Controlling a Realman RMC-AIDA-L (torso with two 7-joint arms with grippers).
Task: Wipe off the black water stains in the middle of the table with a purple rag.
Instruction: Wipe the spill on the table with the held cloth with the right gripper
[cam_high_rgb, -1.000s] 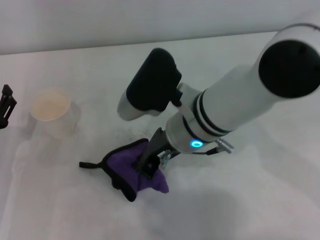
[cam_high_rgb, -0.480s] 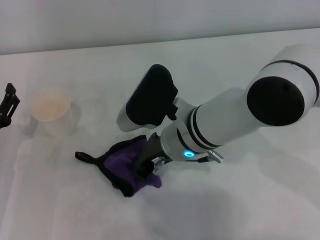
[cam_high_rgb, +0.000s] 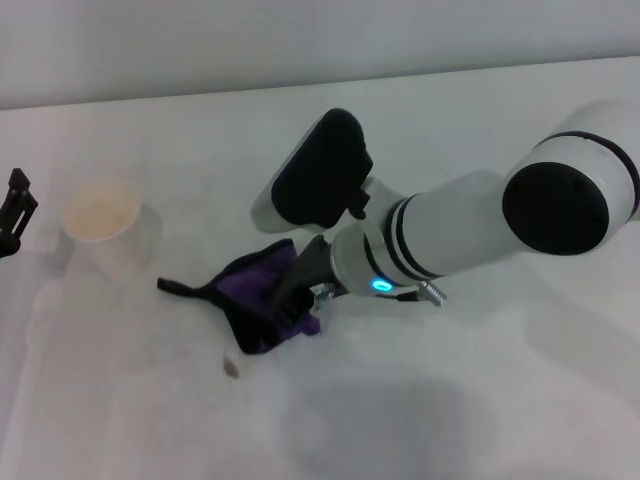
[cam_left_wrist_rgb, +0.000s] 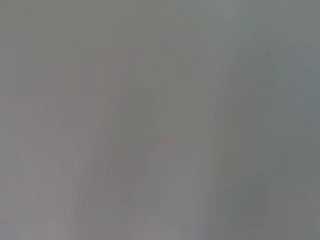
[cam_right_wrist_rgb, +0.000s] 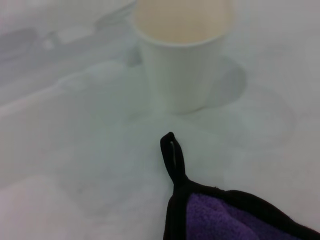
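Observation:
The purple rag (cam_high_rgb: 252, 296) lies bunched on the white table (cam_high_rgb: 500, 420) near its middle, with its black loop (cam_high_rgb: 172, 288) pointing toward the cup. My right gripper (cam_high_rgb: 296, 300) is shut on the rag and presses it onto the tabletop. The right wrist view shows the rag's corner (cam_right_wrist_rgb: 225, 217) and loop (cam_right_wrist_rgb: 171, 155). The round black water stain is not in view. Only a small dark fleck (cam_high_rgb: 231, 368) shows on the table just in front of the rag. My left gripper (cam_high_rgb: 14, 212) sits at the far left edge.
A white paper cup (cam_high_rgb: 106, 228) stands upright to the left of the rag. It also shows in the right wrist view (cam_right_wrist_rgb: 182, 55), close beyond the loop. The left wrist view shows only blank table.
My right gripper has dragged the rag away from me. A small dark fleck now shows on the table where the rag's near edge lay.

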